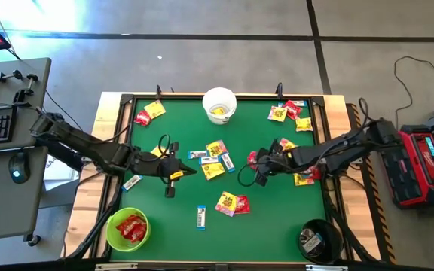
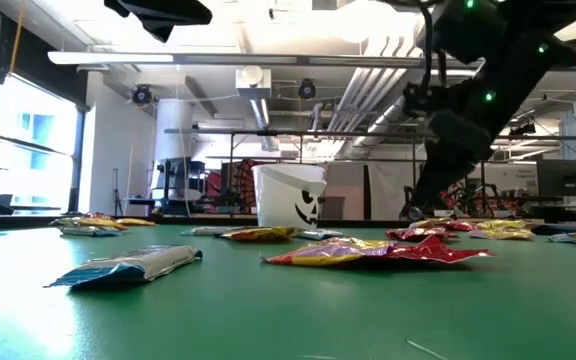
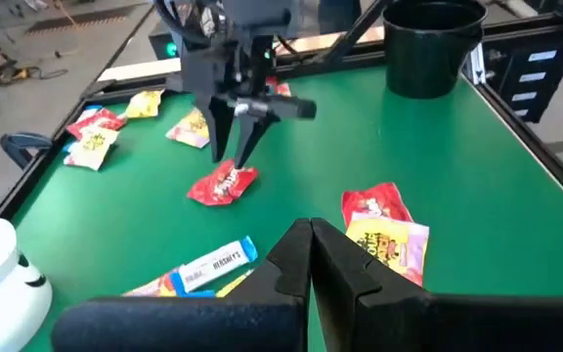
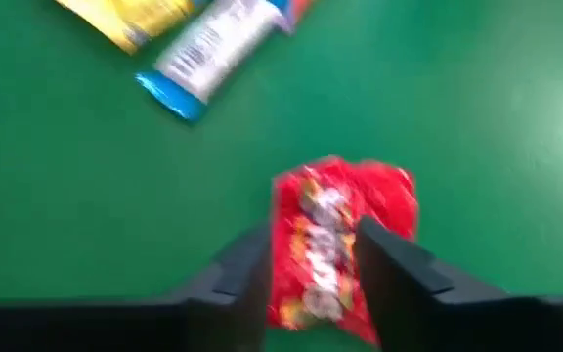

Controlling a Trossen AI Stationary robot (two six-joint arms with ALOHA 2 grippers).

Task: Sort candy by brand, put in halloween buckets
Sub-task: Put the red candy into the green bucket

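A red packet (image 4: 338, 227) of candy lies flat on the green table near its middle, also seen as the red packet (image 3: 223, 183). My right gripper (image 4: 313, 284) is open and slants down over it, one finger on each side. My left gripper (image 1: 178, 172) is shut and empty, above the table left of centre. The white bucket (image 1: 219, 104) stands at the far edge with yellow candy inside. The lime green bucket (image 1: 128, 228) at the near left holds red packets. The black bucket (image 1: 319, 239) at the near right holds a white-and-blue bar. My right gripper has the red packet's near end (image 4: 311, 293) between its two fingers (image 4: 247, 279), coming from above at a slant. The packet lies flat on the table. Whether the fingers touch it I cannot tell.
Loose candy is scattered over the table: yellow packets and white-and-blue bars (image 1: 215, 158) at the centre, a yellow and red pair (image 1: 232, 203) nearer, a bar (image 1: 200, 216), clusters at the far right (image 1: 291, 113) and far left (image 1: 149, 113). A raised frame (image 1: 330, 150) rims the table.
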